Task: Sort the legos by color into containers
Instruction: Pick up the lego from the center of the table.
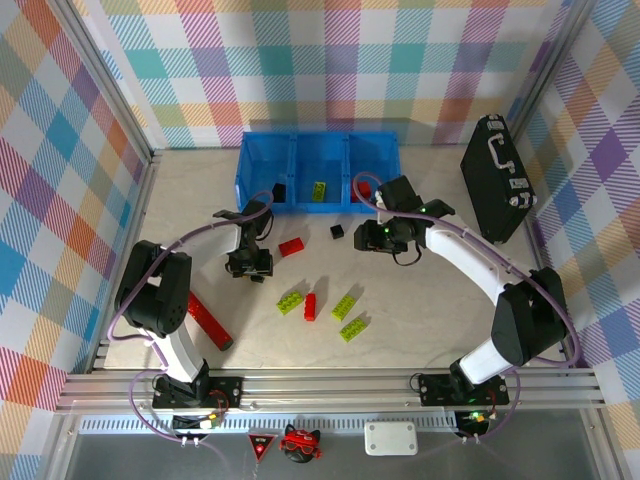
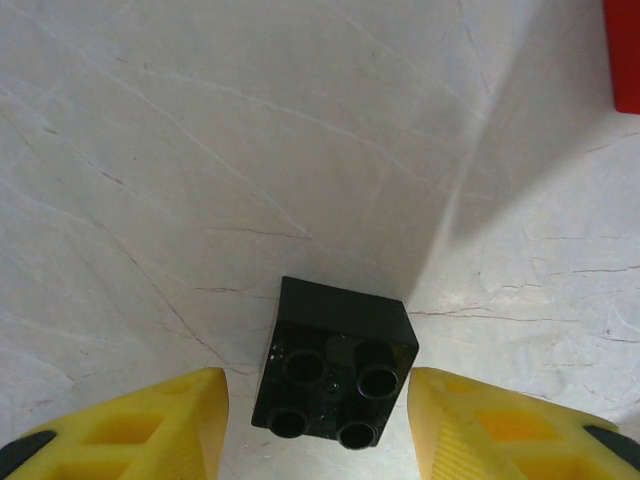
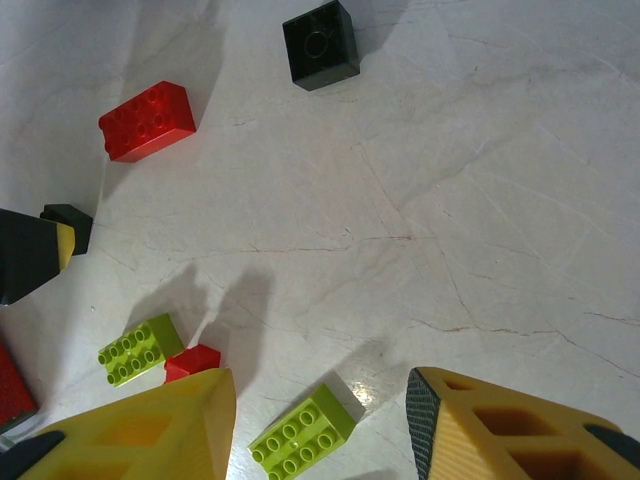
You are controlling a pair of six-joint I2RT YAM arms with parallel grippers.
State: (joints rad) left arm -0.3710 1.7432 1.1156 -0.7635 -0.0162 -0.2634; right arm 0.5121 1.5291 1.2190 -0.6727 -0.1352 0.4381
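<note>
My left gripper point(image 1: 250, 265) hangs low over the table with a black lego point(image 2: 335, 365) between its yellow fingers point(image 2: 190, 420). Thin strips of table show on both sides, so the jaws stand open point(image 2: 318, 385). My right gripper point(image 1: 375, 237) is open above the table point(image 3: 320, 385), holding nothing, with a lime lego point(image 3: 302, 432) below it. Loose legos lie around: red point(image 1: 291, 246), black point(image 1: 337, 231), lime point(image 1: 291, 302), red point(image 1: 310, 306), lime point(image 1: 346, 306) and lime point(image 1: 353, 328). The blue containers point(image 1: 318, 150) stand at the back, holding a dark piece, a lime lego point(image 1: 318, 190) and a red one point(image 1: 365, 188).
A long red bar point(image 1: 208, 320) lies beside the left arm's base. A black briefcase point(image 1: 495, 178) stands at the back right. Checked walls and an aluminium frame close the table in. Bare table stretches to the right of the loose legos.
</note>
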